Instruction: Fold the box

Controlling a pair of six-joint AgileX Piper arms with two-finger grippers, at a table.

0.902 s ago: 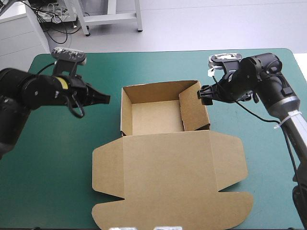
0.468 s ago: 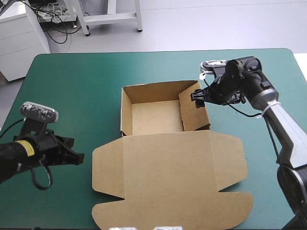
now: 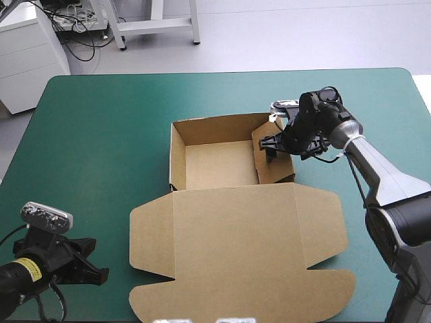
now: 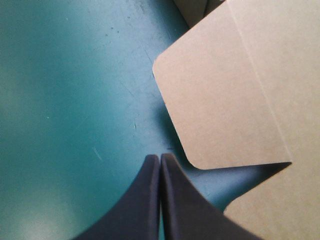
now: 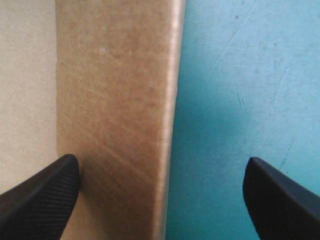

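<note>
1. The box (image 3: 229, 222) sits at the centre of the frame on the teal-green surface (image 3: 101, 134). It is 1 open tray with its lid lying flat toward the lower edge.
2. Done, as I judge it: the tray's walls are raised. Left: the right wall (image 5: 120, 100) looks not fully tucked, and the lid is unfolded.
3. The right pincer (image 3: 271, 145), right of centre, is spread wide astride that wall, 1 finger inside, 1 outside, gripping nothing.
4. The left pincer (image 3: 94, 274), lower left, is clenched and empty, just beside the lid's rounded side flap (image 4: 215, 100).
5. Count: 1 box, 2 pincers.
</note>
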